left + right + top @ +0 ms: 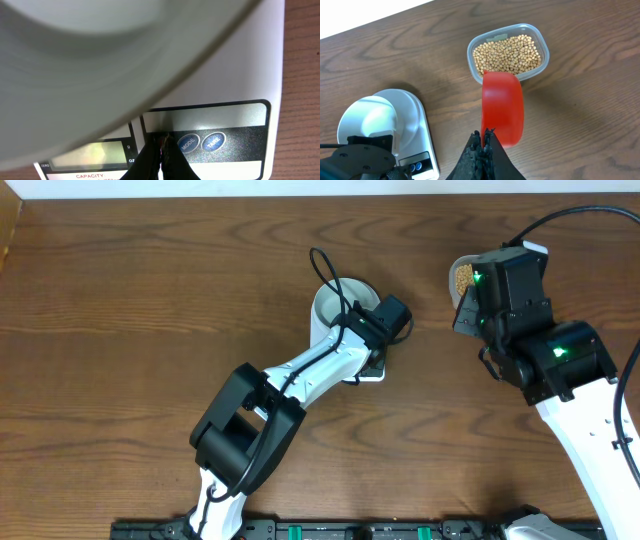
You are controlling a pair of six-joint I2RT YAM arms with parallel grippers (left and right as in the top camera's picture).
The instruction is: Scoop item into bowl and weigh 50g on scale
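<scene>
The white scale carries the pale bowl, which looks empty in the right wrist view. My left gripper is shut with nothing held. Its tips rest on the scale's dark panel between the display and the blue MODE button. My right gripper is shut on a red scoop. The scoop's far end reaches the near rim of a clear tub full of tan beans. In the overhead view the left wrist covers the scale's panel next to the bowl.
A blue TARE button sits right of MODE. The tub of beans lies right of the scale on the wooden table, partly under the right arm. The table's far edge runs along the top.
</scene>
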